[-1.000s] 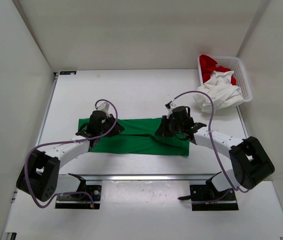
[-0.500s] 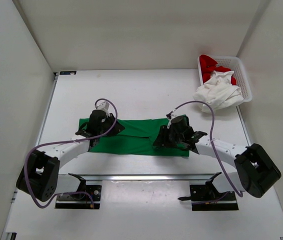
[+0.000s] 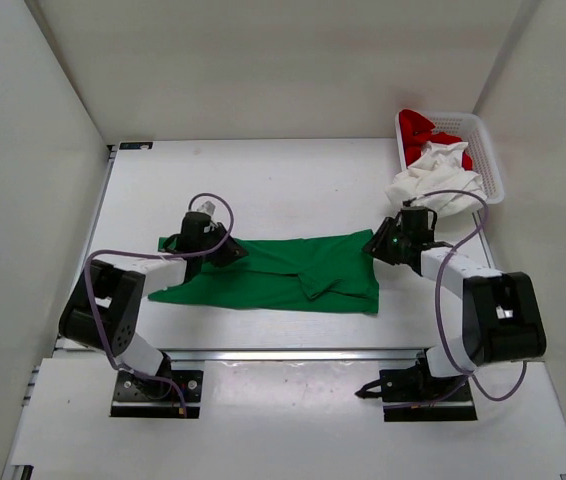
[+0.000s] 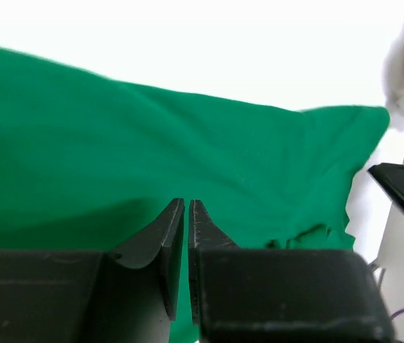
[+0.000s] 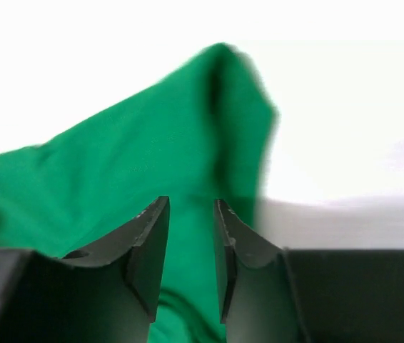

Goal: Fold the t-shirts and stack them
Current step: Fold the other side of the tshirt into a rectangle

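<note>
My left gripper (image 4: 186,204) is almost closed, hovering over the green t-shirt (image 3: 273,275). My right gripper (image 5: 191,205) stands partly open near its corner and holds nothing.

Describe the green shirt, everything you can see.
The green t-shirt is plain soft cloth, lying on the table as a long left-to-right band, with a rumpled tuck right of centre. The left gripper, jaws nearly together, sits at its back edge near the left end; it isn't pinching the cloth. The right gripper, open, faces its back right corner, which peaks up slightly.
</note>
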### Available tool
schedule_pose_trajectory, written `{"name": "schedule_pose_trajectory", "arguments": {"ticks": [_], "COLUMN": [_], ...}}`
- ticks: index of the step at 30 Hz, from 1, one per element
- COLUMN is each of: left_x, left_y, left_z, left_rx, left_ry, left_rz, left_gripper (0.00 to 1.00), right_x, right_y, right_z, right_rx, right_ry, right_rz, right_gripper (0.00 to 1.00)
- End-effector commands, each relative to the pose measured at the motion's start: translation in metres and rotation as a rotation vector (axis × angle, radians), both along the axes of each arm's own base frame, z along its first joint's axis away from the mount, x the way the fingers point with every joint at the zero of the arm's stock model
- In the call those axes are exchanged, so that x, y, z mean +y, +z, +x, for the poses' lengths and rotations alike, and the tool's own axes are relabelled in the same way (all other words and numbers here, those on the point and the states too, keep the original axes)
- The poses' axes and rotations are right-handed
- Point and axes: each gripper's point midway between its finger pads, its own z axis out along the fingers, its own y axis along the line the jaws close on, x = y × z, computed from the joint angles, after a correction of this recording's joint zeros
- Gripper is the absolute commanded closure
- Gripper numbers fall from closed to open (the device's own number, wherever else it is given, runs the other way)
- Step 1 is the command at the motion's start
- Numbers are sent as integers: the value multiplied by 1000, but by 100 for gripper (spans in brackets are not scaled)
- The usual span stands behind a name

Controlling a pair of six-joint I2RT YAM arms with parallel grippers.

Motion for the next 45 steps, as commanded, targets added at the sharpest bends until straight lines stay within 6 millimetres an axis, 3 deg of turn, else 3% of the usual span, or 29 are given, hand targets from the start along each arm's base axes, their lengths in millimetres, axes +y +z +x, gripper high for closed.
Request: {"name": "schedule_pose_trajectory", "arguments": {"ticks": [1,2,3,5,10,13,15,16,21,23,25,26,27,28,29,31,33,36,39,44,45], "left_x": [0,5,10,16,30,35,40,47,64,67,68,69,64,60,52,39,20,-8,-14,-24,-27], "left_y": [5,-3,2,-13,-30,-30,-28,-29,-24,-21,-9,-2,4,15,24,42,54,53,39,23,26], "left_z": [-4,-9,-5,-17,-22,-18,-14,-9,7,13,18,20,20,21,18,16,7,-16,-33,-63,-65], "left_rx": [-3,18,2,48,88,88,79,76,63,56,32,13,-6,-45,-72,-151,-203,-198,-153,-117,-125], "left_ry": [-1,10,25,47,92,119,132,159,241,253,255,260,245,230,213,159,98,-4,-33,-105,-121], "left_rz": [-63,-70,-89,-104,-115,-126,-124,-119,-131,-135,-161,-162,-152,-118,-90,-3,41,9,-31,-42,-48], "left_gripper": [81,82,81,81,82,81,81,81,81,82,82,82,81,81,81,81,80,80,81,81,81], "right_x": [-9,-14,-11,-9,-6,-10,-13,-16,-29,-33,-28,-27,-29,-30,-34,-26,-8,20,39,44,47], "right_y": [19,12,11,1,4,-7,-6,-8,1,-2,4,11,18,37,31,50,43,31,21,1,5], "right_z": [27,26,26,29,46,54,58,60,92,101,99,93,84,81,70,49,22,-7,-23,-17,-14], "right_rx": [-54,-17,-8,39,24,71,62,62,-1,3,9,2,-7,-59,-59,-109,-99,-34,-1,71,69], "right_ry": [-20,-43,-21,7,7,-8,-8,-18,-37,-40,-19,-8,-13,-21,-41,-40,12,115,195,261,282], "right_rz": [21,7,15,15,25,43,58,56,58,53,77,78,68,63,45,27,13,-37,-93,-171,-185], "right_gripper": [70,69,69,70,72,81,97,100,100,93,73,68,67,65,64,63,69,98,99,100,99]}}
